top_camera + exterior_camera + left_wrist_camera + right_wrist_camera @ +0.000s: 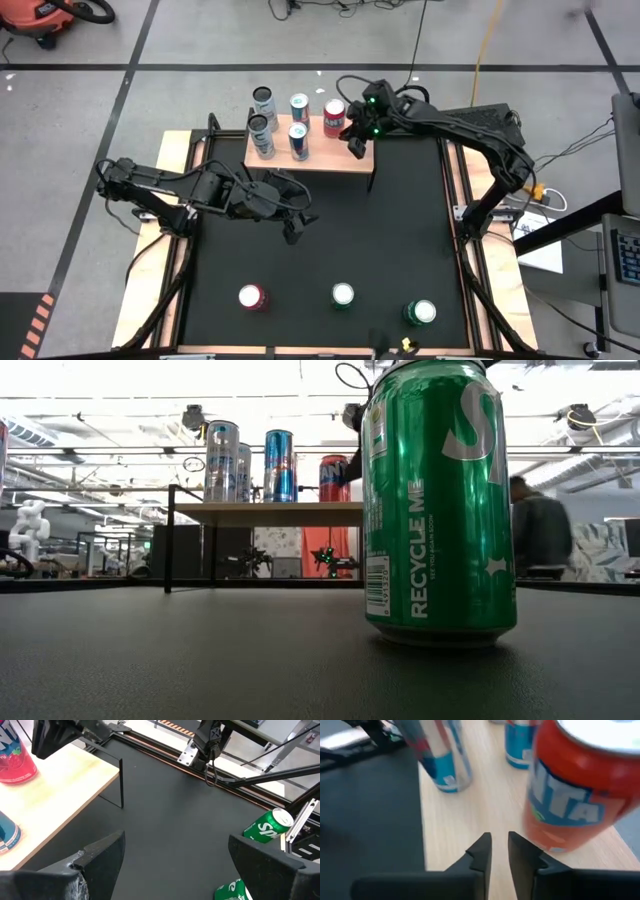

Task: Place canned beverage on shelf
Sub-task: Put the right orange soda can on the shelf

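1. Worktop (400, 240): a black matte surface in a light-wood frame, standing on grey floor marked with black tape lines; an orange vacuum sits at the far left corner of the high view.
2. Room seen across the worktop: shelving, ceiling lights, and a person in dark clothing (540, 530) standing behind the table.
3. Small rectangular light-wood shelf on thin black legs (345, 160) stands at the far edge of the worktop, its long axis running left to right.
4. Five upright cans stand on the shelf: two silver ones at the left, two blue-and-silver ones (299, 125) in the middle, and a red-orange soda can (334, 118) at the right end.
5. Three more cans stand upright along the near edge: a red-topped can (251, 297), a green can (343, 294) and a second green can (419, 312), each with its long axis vertical.
6. Right end effector (499, 851) hovers over the shelf board just beside the red-orange can, fingers nearly pressed together with a narrow gap, holding nothing.
7. Left end effector (298, 226) waits above the middle of the worktop, fingers spread wide and empty.
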`<state>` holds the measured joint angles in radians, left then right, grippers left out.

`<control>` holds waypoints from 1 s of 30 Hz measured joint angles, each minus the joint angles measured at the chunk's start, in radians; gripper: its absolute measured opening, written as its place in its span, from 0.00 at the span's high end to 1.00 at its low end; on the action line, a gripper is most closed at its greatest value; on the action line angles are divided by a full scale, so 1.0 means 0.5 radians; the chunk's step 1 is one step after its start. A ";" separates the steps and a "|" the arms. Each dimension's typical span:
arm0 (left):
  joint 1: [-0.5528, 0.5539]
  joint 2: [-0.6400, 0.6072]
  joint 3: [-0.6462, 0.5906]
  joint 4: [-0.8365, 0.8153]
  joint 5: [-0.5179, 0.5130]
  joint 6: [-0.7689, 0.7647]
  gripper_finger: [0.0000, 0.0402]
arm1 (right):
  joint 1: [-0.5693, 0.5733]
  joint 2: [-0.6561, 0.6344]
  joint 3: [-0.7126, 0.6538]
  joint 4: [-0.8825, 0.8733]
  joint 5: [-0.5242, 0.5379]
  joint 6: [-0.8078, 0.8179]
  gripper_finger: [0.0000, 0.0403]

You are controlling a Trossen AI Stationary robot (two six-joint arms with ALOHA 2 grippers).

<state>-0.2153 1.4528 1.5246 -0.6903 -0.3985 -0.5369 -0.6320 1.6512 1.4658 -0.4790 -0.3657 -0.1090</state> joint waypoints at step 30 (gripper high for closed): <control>0.000 0.000 0.000 0.000 0.000 0.000 0.11 | -0.059 0.066 0.001 0.130 0.105 -0.088 1.00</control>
<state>-0.2153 1.4528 1.5246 -0.6903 -0.3985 -0.5369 -0.6617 1.6840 1.4662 -0.4141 -0.3133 -0.1529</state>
